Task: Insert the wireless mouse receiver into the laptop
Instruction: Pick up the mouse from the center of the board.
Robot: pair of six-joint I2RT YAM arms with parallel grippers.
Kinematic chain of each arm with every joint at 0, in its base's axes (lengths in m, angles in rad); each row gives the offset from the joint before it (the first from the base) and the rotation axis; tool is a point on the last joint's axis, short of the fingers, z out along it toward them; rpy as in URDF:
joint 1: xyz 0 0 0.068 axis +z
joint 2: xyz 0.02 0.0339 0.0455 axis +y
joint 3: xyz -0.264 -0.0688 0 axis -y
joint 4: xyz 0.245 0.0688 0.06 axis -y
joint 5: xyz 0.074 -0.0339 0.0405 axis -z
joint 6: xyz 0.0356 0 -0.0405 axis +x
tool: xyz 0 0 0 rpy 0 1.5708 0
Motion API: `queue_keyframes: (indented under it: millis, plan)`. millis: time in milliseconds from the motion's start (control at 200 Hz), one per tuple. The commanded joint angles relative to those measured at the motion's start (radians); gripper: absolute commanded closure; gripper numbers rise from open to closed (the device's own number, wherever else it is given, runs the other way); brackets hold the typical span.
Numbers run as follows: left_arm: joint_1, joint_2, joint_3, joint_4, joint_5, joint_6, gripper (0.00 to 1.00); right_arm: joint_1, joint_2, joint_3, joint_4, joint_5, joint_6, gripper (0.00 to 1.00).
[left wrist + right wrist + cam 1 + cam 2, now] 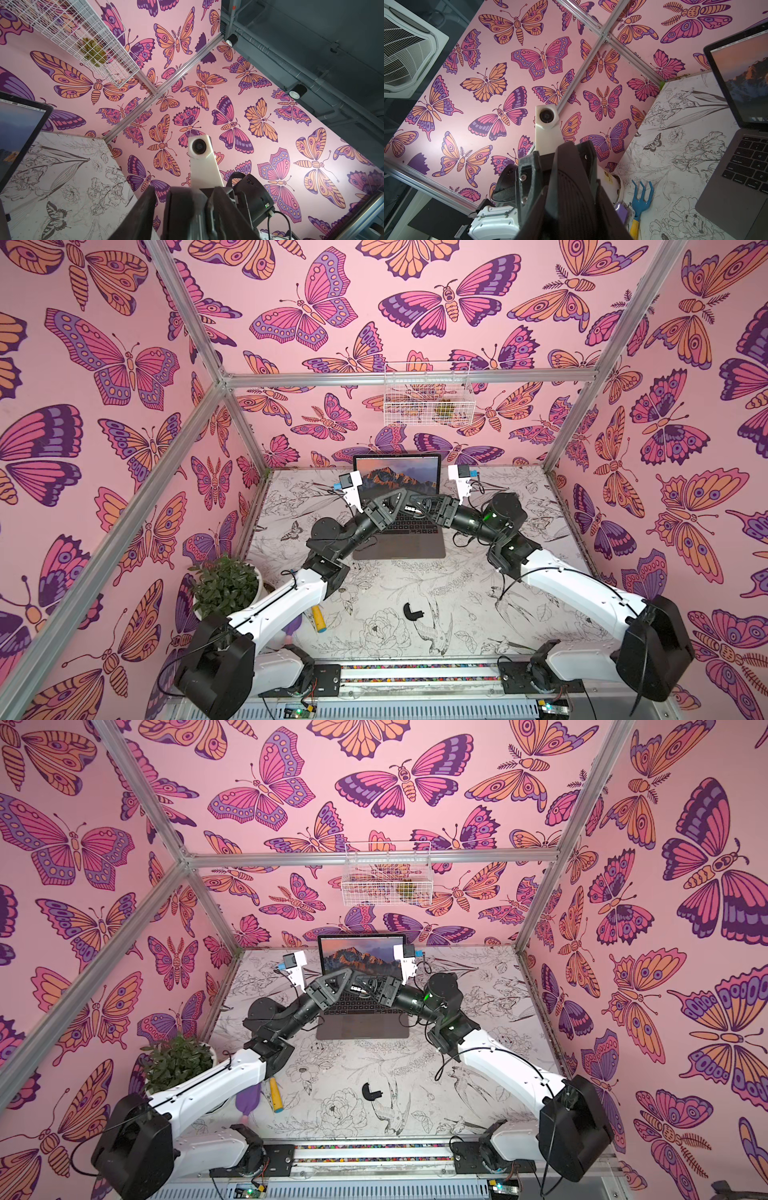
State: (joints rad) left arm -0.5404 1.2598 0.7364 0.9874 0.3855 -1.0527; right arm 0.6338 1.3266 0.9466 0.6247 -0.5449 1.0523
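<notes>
The laptop [399,549] [361,1029] stands open at the back of the table, its screen lit with an orange mountain; its edge also shows in the wrist views [18,133] [737,187]. Both arms meet tip to tip above its keyboard. My right gripper [419,506] [368,986] [572,185] is shut on a black ridged body, the mouse [571,166]. My left gripper [401,501] [349,979] [185,189] straddles the mouse's other end [182,207]. One finger lies against it and a gap shows at the other finger. The wireless mouse receiver is hidden.
A curved black cover piece [412,611] [370,1091] lies on the table in front of the laptop. A potted plant [226,585], a yellow-handled blue hand rake [318,618] [641,195] and a purple object [247,1100] sit at the left. A wire basket [428,393] hangs on the back wall.
</notes>
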Motion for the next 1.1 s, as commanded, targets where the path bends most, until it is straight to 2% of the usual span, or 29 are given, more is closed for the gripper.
queue_keyframes:
  millis: [0,130,195,245,325,366,436,506,556,616,701,781,851,911,1012,1097]
  plan:
    - [0.007,0.003,0.026,0.068,0.047,-0.016,0.6,0.01,-0.01,0.003,0.041,0.009,0.016,1.0]
    - [0.007,0.003,0.022,0.068,0.044,-0.015,0.75,0.01,-0.009,0.0,0.039,0.021,0.021,1.0]
    - [0.007,0.003,0.021,0.066,0.046,-0.013,0.87,0.011,-0.009,0.0,0.036,0.025,0.021,1.0]
    - [0.006,0.003,0.024,0.064,0.051,-0.01,1.0,0.011,-0.009,0.0,0.036,0.028,0.023,1.0]
    - [0.007,0.003,0.028,0.052,0.051,-0.005,1.0,0.011,-0.007,0.0,0.023,0.04,0.025,1.0]
    - [0.007,0.003,0.024,0.043,0.039,-0.001,1.0,0.012,-0.009,0.0,0.006,0.05,0.022,0.9]
    - [0.007,-0.006,0.002,0.02,-0.016,0.008,1.0,0.01,-0.017,-0.001,-0.034,0.07,0.004,0.61]
    - [0.008,-0.038,-0.03,-0.053,-0.106,0.028,1.0,0.01,-0.041,0.003,-0.134,0.119,-0.04,0.4]
    - [0.012,-0.07,-0.041,-0.164,-0.171,0.064,1.0,0.01,-0.068,0.003,-0.22,0.171,-0.085,0.3]
    - [0.017,-0.113,-0.04,-0.346,-0.264,0.106,1.0,0.01,-0.103,0.0,-0.319,0.24,-0.133,0.24]
    - [0.024,-0.167,-0.064,-0.496,-0.386,0.16,1.0,0.011,-0.15,-0.008,-0.491,0.357,-0.185,0.21]
    - [0.035,-0.216,-0.088,-0.607,-0.467,0.197,1.0,0.023,-0.168,0.018,-0.751,0.505,-0.22,0.19]
    - [0.045,-0.256,-0.104,-0.719,-0.523,0.231,1.0,0.068,-0.146,0.062,-0.996,0.656,-0.261,0.19]
    - [0.051,-0.29,-0.118,-0.805,-0.569,0.259,1.0,0.112,-0.111,0.092,-1.15,0.738,-0.288,0.19]
    - [0.064,-0.349,-0.153,-0.923,-0.62,0.289,1.0,0.192,-0.021,0.128,-1.318,0.744,-0.327,0.21]
    - [0.075,-0.396,-0.184,-0.999,-0.639,0.302,1.0,0.288,0.088,0.16,-1.395,0.682,-0.355,0.23]
